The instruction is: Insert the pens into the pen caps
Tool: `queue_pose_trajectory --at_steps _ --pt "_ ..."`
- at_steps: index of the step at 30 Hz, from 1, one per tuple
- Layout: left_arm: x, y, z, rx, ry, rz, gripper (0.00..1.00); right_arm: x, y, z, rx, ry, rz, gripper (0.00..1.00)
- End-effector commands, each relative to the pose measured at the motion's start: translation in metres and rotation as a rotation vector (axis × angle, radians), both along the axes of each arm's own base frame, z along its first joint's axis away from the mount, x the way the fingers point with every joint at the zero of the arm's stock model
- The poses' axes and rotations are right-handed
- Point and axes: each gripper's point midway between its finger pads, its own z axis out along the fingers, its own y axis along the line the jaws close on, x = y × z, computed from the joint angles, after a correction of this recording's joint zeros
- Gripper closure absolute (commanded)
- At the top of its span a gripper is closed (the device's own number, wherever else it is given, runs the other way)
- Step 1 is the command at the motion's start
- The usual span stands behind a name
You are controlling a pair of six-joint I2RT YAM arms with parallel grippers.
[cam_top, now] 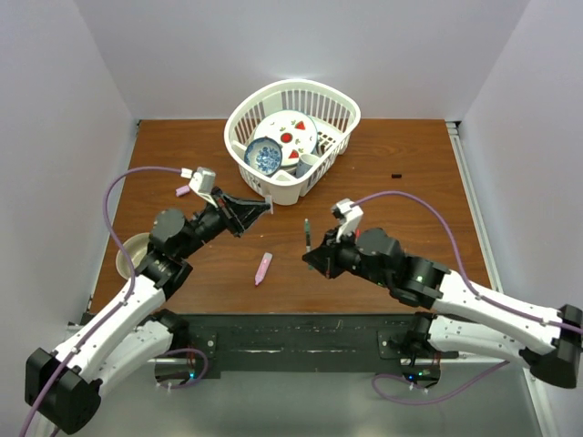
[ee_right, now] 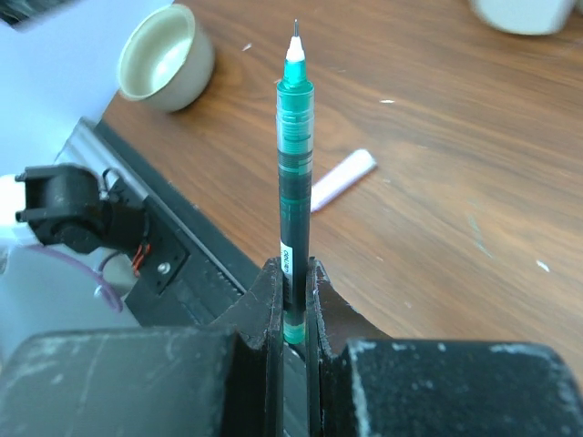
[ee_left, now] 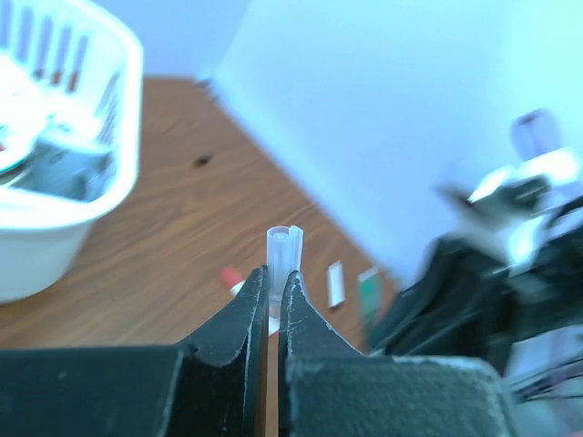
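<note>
here the green pen (ee_right: pixel 293 164) stands upright, tip uppermost, its lower barrel clamped between the closed fingers of the right gripper (ee_right: pixel 293 273). from above it sits in front of the white basket (cam_top: pixel 273 187), on the arms' side and slightly to the right, raised off the table (cam_top: pixel 410 218). the left gripper (ee_left: pixel 275 282) is pinched tight on a clear cap (ee_left: pixel 283 250), whose open end pokes out above the fingertips. that gripper is just beside the basket's near wall, and pen and cap are apart from each other. a pink marker (cam_top: pixel 263 268) lies flat on the wood further out in front of the basket, between the two grippers and nearer the arm bases. a pale pink cap (cam_top: pixel 182 191) lies to the left of the basket, and a black cap (cam_top: pixel 396 174) lies to its right, well apart from it. patterned dishes (cam_top: pixel 284 141) are stacked inside the basket. a cream bowl (cam_top: pixel 130 258) sits far to the basket's front left, at the table's edge.
</note>
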Motion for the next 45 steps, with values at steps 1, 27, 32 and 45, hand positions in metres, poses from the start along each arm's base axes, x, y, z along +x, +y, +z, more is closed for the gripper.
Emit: queue_pose_trajectory --at_steps 1,27,32,45 --pt "-0.027 -0.006 0.068 -0.338 -0.046 -0.093 1.00 -0.005 0.042 0.044 0.154 -0.109 0.160 1.00" --pt "-0.028 -0.008 0.058 -0.348 -0.009 -0.095 1.00 0.005 0.083 0.060 0.182 -0.117 0.223 1.00" --pt "-0.025 -0.007 0.057 -0.334 -0.005 -0.076 1.00 0.004 0.083 0.061 0.191 -0.109 0.225 1.00" --pt "-0.024 -0.009 0.046 -0.308 0.027 -0.079 1.00 0.007 0.081 0.067 0.196 -0.123 0.206 1.00"
